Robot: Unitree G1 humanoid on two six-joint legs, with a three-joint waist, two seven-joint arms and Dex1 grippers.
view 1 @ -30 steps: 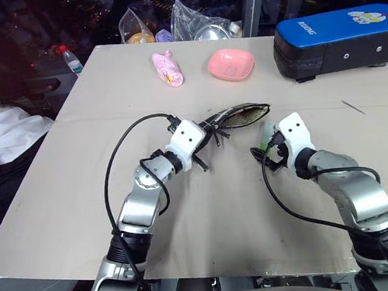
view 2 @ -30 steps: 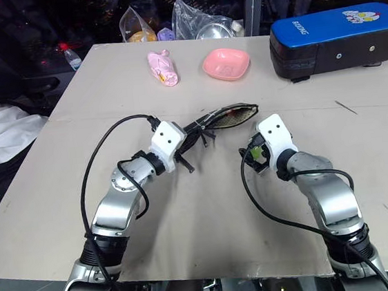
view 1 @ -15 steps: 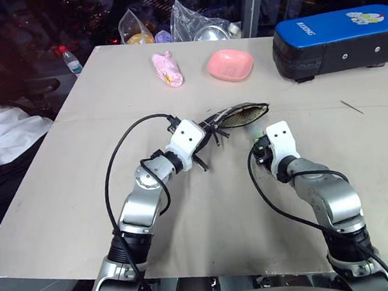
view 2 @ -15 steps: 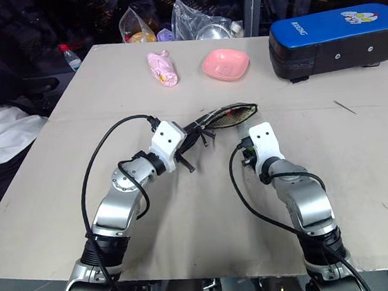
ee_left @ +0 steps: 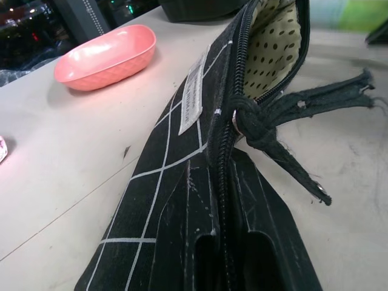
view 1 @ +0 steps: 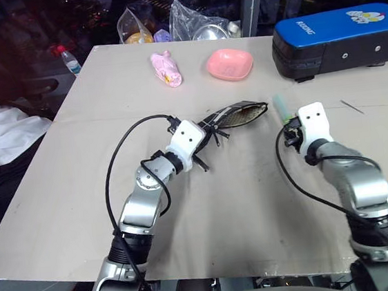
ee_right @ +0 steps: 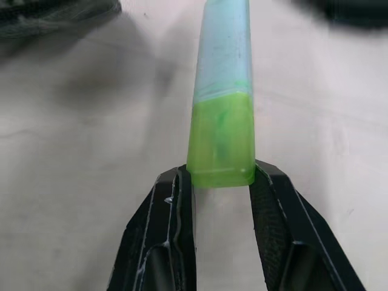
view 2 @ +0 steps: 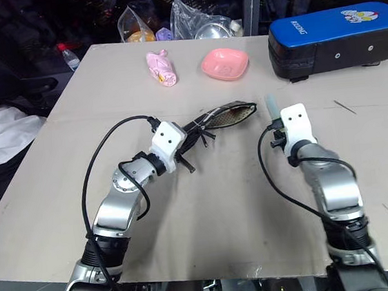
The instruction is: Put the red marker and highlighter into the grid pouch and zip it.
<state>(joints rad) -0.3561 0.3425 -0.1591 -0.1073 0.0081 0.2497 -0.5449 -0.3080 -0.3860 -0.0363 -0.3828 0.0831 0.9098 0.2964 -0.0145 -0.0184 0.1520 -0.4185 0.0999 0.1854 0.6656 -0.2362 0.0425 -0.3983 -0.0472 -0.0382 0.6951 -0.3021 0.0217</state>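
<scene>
The grid pouch (view 1: 236, 117) lies mid-table, black with white lines and a small white label (ee_left: 194, 91). Its zip is open at the far end, showing a dotted lining (ee_left: 273, 48). My left gripper (ee_left: 227, 257) is shut on the pouch's near edge, by the knotted black pull (ee_left: 257, 118). To the right of the pouch's mouth, my right gripper (ee_right: 221, 182) is shut on the highlighter (ee_right: 223, 91), gripping its bright green end; the pale barrel (view 1: 281, 107) points away from me. The red marker is out of view.
A blue-and-black hard case (view 1: 339, 36) stands at the back right. A pink dish (view 1: 230, 64) and a pink packet (view 1: 167, 68) sit behind the pouch. Plastic bags (view 1: 198, 23) and a bottle (view 1: 68, 59) are at the far edge. A thin stick (view 1: 353, 106) lies right.
My right gripper closed on the highlighter and swung to the right and a little up with it, away from the pouch's mouth. The left gripper and the pouch stayed still.
</scene>
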